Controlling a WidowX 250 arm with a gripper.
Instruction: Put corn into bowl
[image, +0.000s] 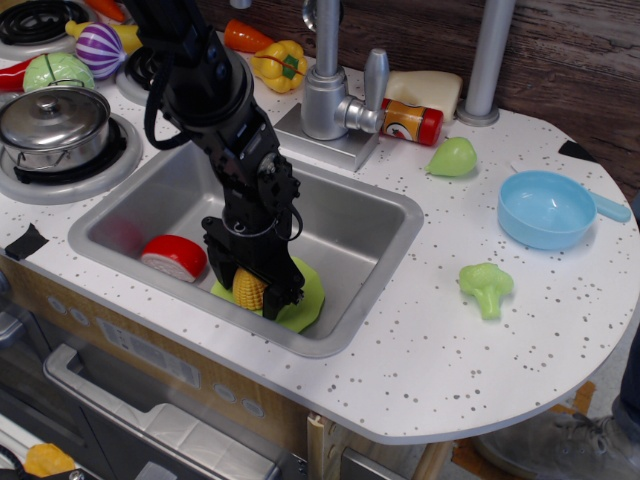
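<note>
Low in the centre-left, the gripper (250, 291) is clenched around the corn (249, 290) on the green plate (303, 296) in the sink (375, 215); it looks light, stiff and slippery, best gripped mid-body.

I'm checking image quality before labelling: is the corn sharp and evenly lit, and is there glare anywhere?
In the observation.image view, the corn is reasonably sharp, but the dark pincer straddles and partly hides it; the sink floor beside it lies in soft shadow; bright highlights sit on the steel pot and faucet; the bowl is evenly lit, without glare.
</note>
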